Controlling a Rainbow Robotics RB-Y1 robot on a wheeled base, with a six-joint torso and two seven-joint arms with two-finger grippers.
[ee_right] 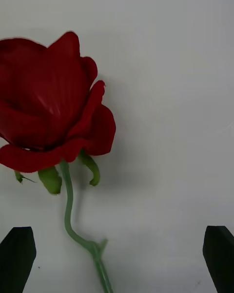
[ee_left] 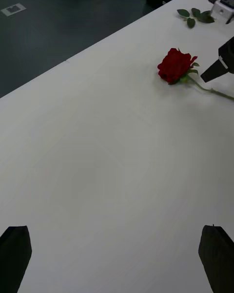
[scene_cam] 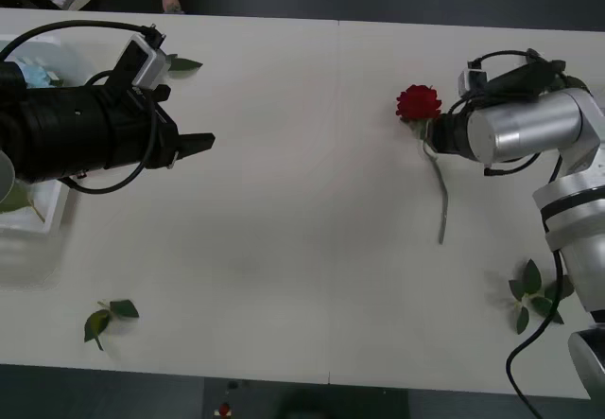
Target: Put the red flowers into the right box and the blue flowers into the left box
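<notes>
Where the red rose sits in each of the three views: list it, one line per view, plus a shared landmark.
Front view: red rose lies right of the table's centre, beside the right gripper.
Right wrist view: its bloom looms close, stem running toward the open fingers.
Left wrist view: far across the table.
Shared landmark: the white table.

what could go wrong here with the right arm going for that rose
The right claw is open just below the red rose's bloom, with the thin stem off-centre toward one finger, so closing may miss it or nudge the rose aside. Closing nearer the bloom could crush petals.
</notes>
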